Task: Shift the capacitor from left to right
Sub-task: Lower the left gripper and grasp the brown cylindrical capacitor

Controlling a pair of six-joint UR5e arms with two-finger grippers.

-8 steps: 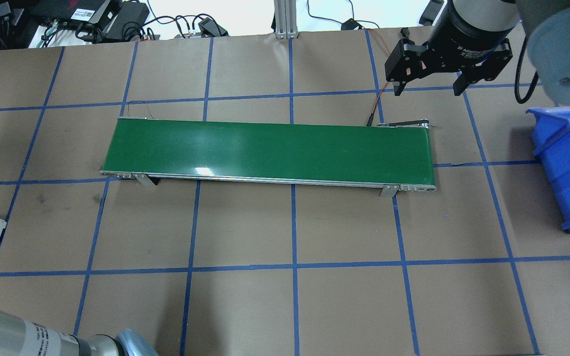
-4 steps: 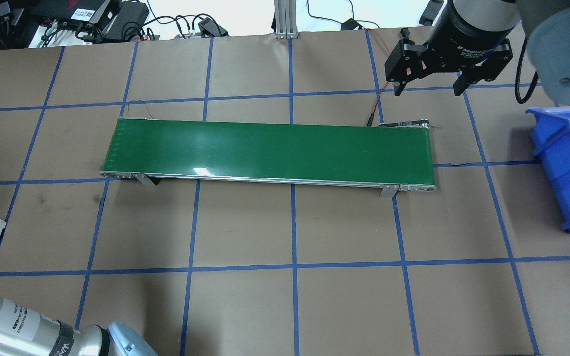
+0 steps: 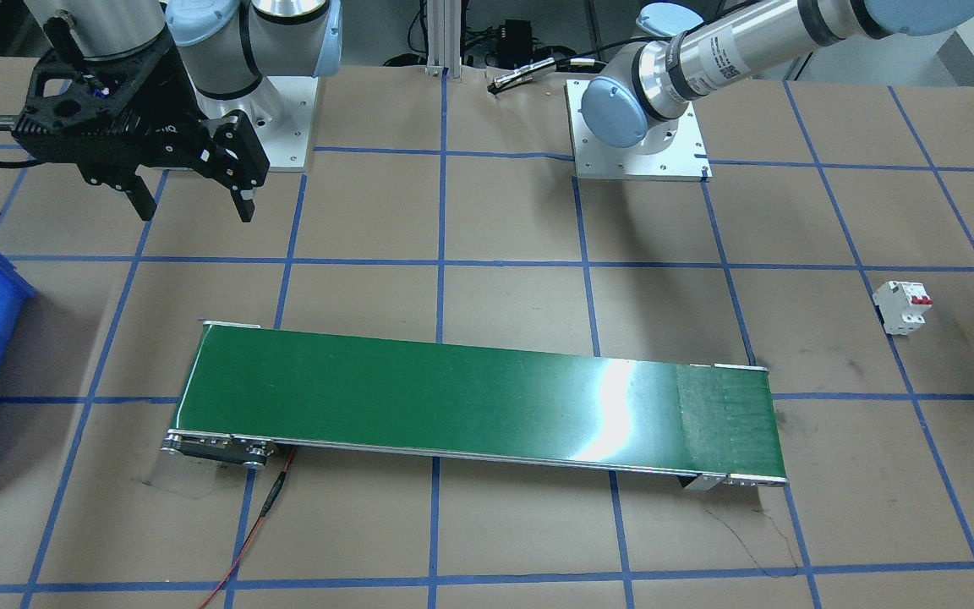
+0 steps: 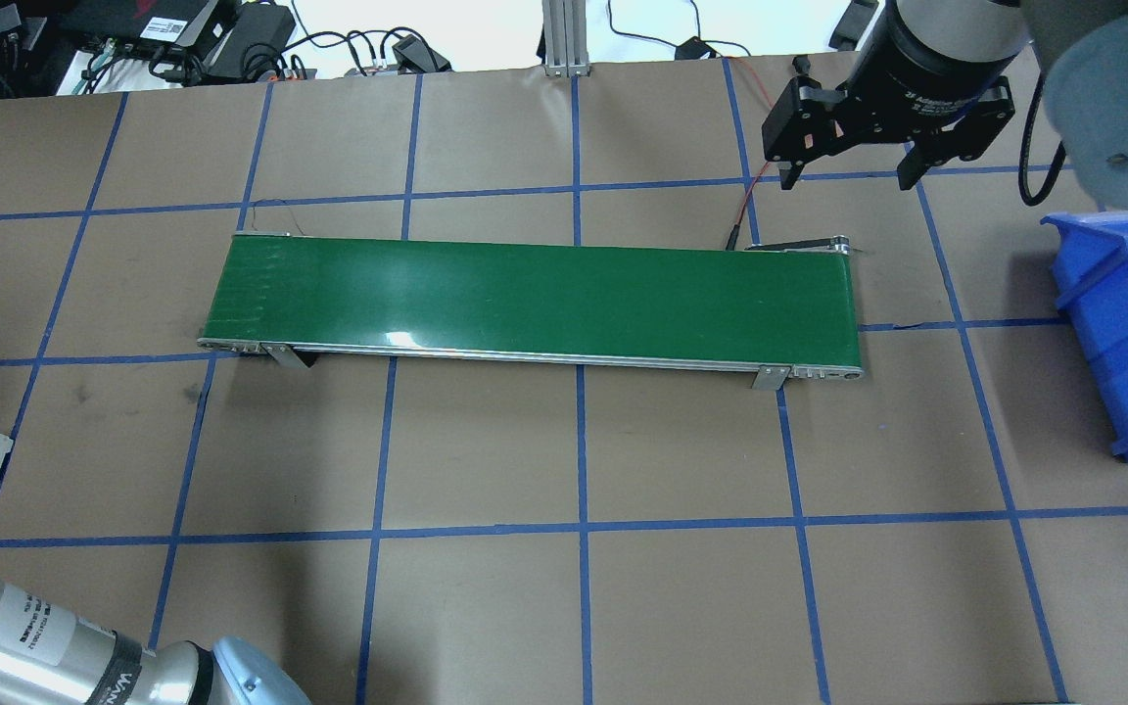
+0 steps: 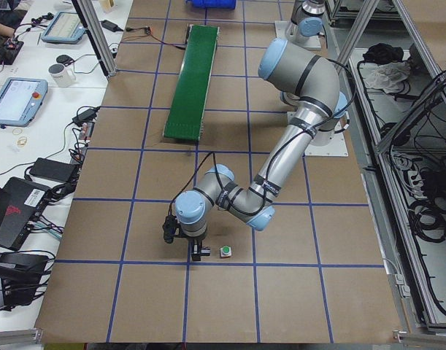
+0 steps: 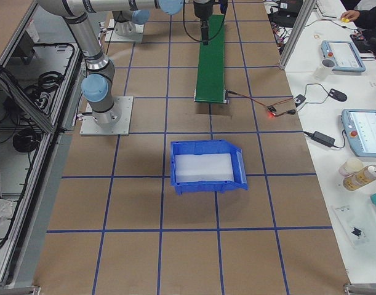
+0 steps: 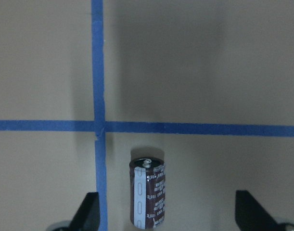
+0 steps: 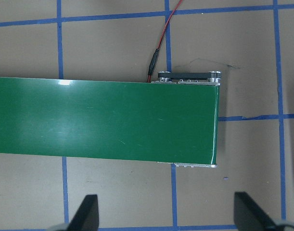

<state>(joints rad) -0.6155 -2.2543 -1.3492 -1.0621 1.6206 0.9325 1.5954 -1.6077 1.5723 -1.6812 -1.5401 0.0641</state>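
The capacitor is a small dark brown cylinder with a silvery stripe. It lies on the brown paper in the left wrist view, just below a blue tape crossing. My left gripper is open, with its fingers on either side of the capacitor and not touching it. In the exterior left view the left gripper hangs low over the table's near end. My right gripper is open and empty above the far right end of the green conveyor; it also shows in the front view.
A blue bin stands at the right, also seen in the right view. A white breaker with red switches and a green-capped button lie near the left gripper. The conveyor's red wire runs off its right end.
The left arm's link at the lower left of the overhead view has shifted up and left a little. The right gripper has not moved.
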